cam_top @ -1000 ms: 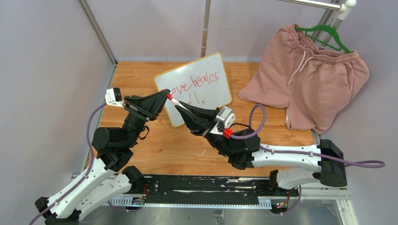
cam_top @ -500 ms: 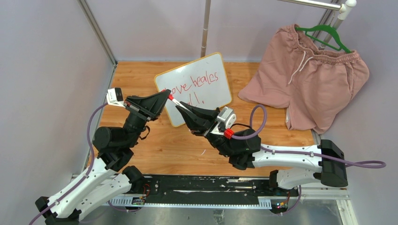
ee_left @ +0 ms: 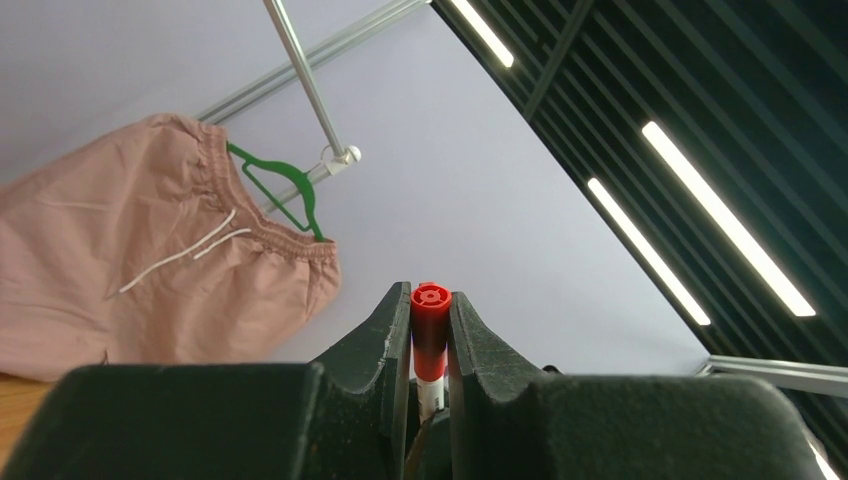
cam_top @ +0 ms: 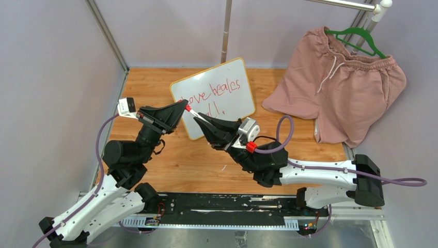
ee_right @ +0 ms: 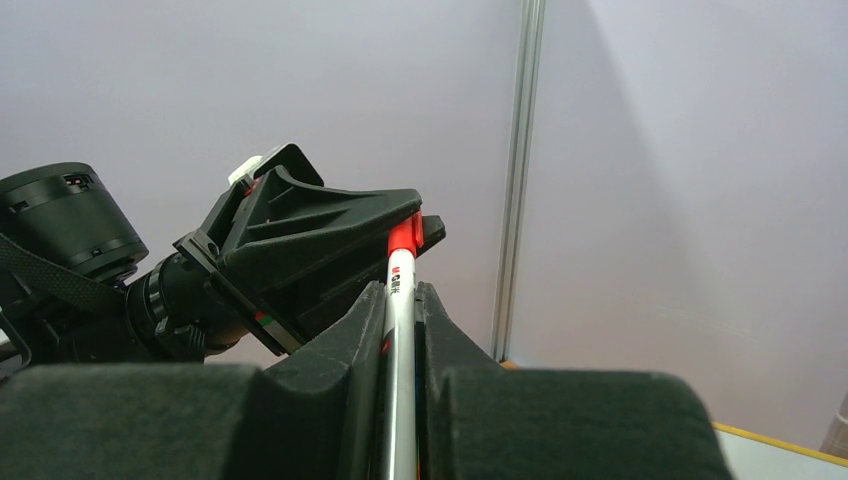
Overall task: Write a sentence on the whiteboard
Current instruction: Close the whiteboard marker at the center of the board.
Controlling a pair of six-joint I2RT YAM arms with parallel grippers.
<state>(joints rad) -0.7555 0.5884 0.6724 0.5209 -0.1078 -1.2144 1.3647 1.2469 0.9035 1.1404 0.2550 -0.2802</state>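
Whiteboard at mid-desk, with both grippers meeting at its left edge.

The whiteboard [cam_top: 238, 70] sits on the desk [cam_top: 175, 165] behind the two arms, and the sentence [cam_top: 227, 88] runs across its face in two lines. Seen from above, the left gripper [cam_top: 182, 105] reaches in from the left over the board's left edge and the right gripper [cam_top: 199, 120] from the right. A marker [cam_top: 192, 112] spans between them, one end clamped in each. Right of the whiteboard, shorts [cam_top: 335, 88] on a hanger [cam_top: 356, 37] drape down onto the desk's far right part. A pole [cam_top: 225, 31] stands just behind the whiteboard.

Bright even light, sharp, soft shadows
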